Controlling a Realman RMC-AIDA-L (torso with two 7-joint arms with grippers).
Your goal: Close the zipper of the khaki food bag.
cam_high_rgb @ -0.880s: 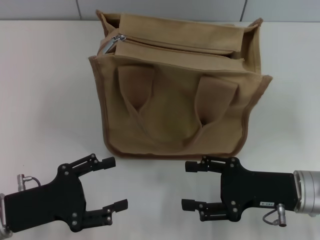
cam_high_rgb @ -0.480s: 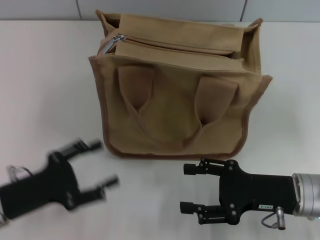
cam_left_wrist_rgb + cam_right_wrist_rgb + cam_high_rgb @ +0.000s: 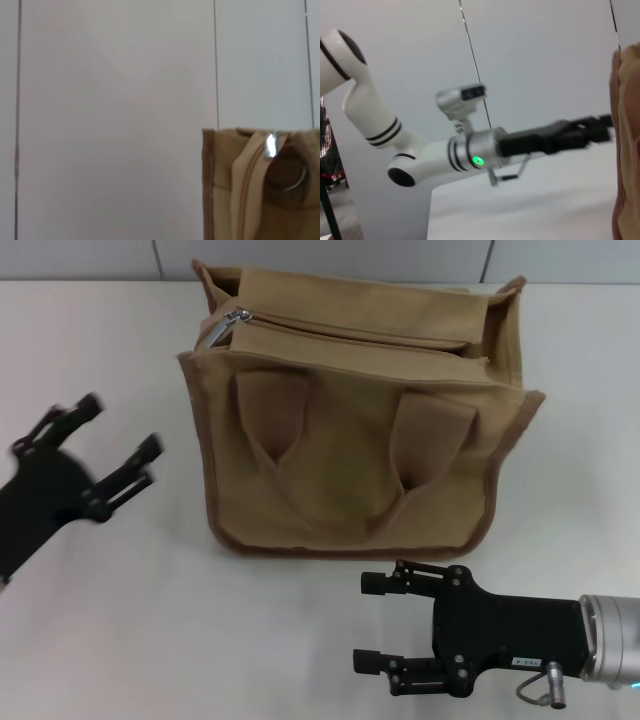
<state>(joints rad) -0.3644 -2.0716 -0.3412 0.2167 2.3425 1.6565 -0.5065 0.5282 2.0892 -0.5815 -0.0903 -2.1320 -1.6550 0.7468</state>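
Note:
The khaki food bag (image 3: 350, 430) stands upright on the white table (image 3: 100, 640), one loop handle hanging down the near side. The zipper (image 3: 350, 332) runs across the top panel and is closed, with its silver pull tab (image 3: 236, 316) at the bag's left end. The bag's end (image 3: 260, 200) and the pull tab (image 3: 270, 145) also show in the left wrist view. My left gripper (image 3: 118, 435) is open and empty, to the left of the bag. My right gripper (image 3: 372, 622) is open and empty in front of the bag, near the table's front edge.
A grey wall (image 3: 330, 255) with seams runs behind the table's far edge. The right wrist view shows the left arm (image 3: 470, 150) reaching toward the bag's edge (image 3: 626, 150).
My left gripper has moved up and away from the front edge, to beside the bag's left side. My right gripper has slid slightly nearer the front edge. The bag has not moved.

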